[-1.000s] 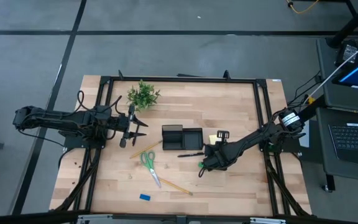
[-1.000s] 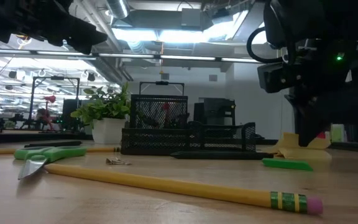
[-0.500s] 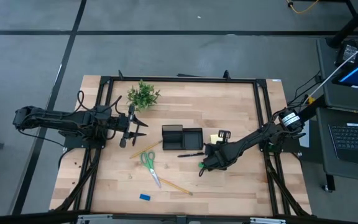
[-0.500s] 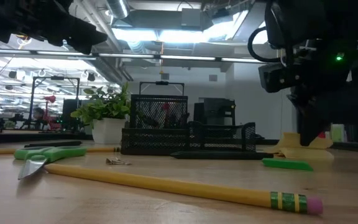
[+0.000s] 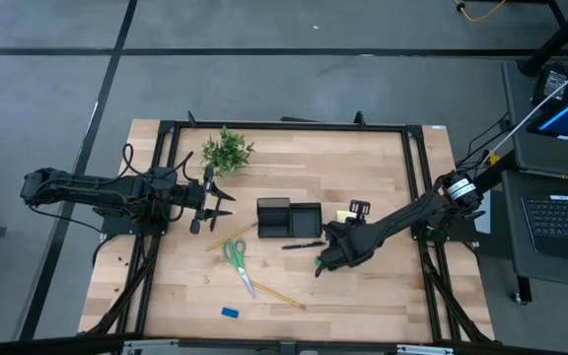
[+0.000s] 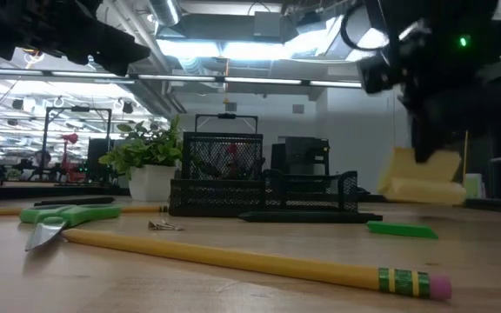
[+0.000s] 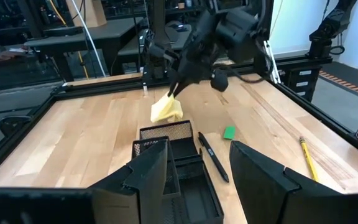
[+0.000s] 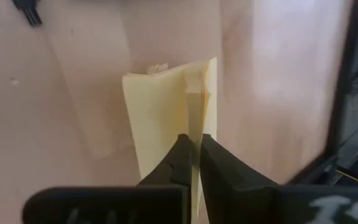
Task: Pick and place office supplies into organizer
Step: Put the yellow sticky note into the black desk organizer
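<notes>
**Right of organizer: sticky pad pinched, off the table**

At 3 o'clock of the organizer (image 5: 289,219), right gripper (image 8: 192,163) pinching yellow sticky-note pad (image 8: 166,118) by one edge, fingers pressed tight on the sheets. Pad lifted clear of the wood in low view (image 6: 417,178), hanging tilted, sheets fanning a bit. In high view only a sliver of yellow (image 5: 345,214) peeking out at the arm's 12 o'clock, just beside the tray's right wall.

Left gripper (image 5: 215,204) parked near table's 9 o'clock edge, fingers (image 7: 149,175) part open, nothing between them, aimed toward the organizer (image 7: 171,148).

Black pen (image 5: 304,244) lying at tray's 5 o'clock, close to its front wall. Small green block (image 6: 402,229) flat on table, below the raised pad. Green-handled scissors (image 5: 234,258) at tray's 7 o'clock, well apart from it. Yellow pencil (image 5: 276,294) at 6 o'clock, second pencil (image 5: 229,237) at 8 o'clock. Small blue block (image 5: 230,313) near front edge. Plant (image 5: 227,150) at 11 o'clock.
</notes>
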### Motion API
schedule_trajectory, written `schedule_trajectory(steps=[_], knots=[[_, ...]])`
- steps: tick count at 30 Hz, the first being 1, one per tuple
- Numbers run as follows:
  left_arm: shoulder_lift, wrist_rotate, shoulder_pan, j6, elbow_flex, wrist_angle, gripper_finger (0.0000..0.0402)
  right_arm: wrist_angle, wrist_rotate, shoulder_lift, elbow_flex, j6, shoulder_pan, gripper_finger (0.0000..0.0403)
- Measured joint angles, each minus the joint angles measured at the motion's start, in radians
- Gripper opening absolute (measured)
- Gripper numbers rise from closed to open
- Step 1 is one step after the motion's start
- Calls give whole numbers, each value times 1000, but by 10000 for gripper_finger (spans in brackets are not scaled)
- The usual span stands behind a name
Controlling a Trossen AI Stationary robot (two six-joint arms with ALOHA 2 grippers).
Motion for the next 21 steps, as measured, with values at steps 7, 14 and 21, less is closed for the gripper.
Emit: schedule_trajectory(steps=[7,14,21], knots=[[0,0,1,0,0,0,170,-123,66,0,136,0,11,17],[0,0,0,0,0,0,167,-132,138,0,272,-4,27,17],[0,0,0,0,0,0,168,-49,145,0,310,-35,16,17]])
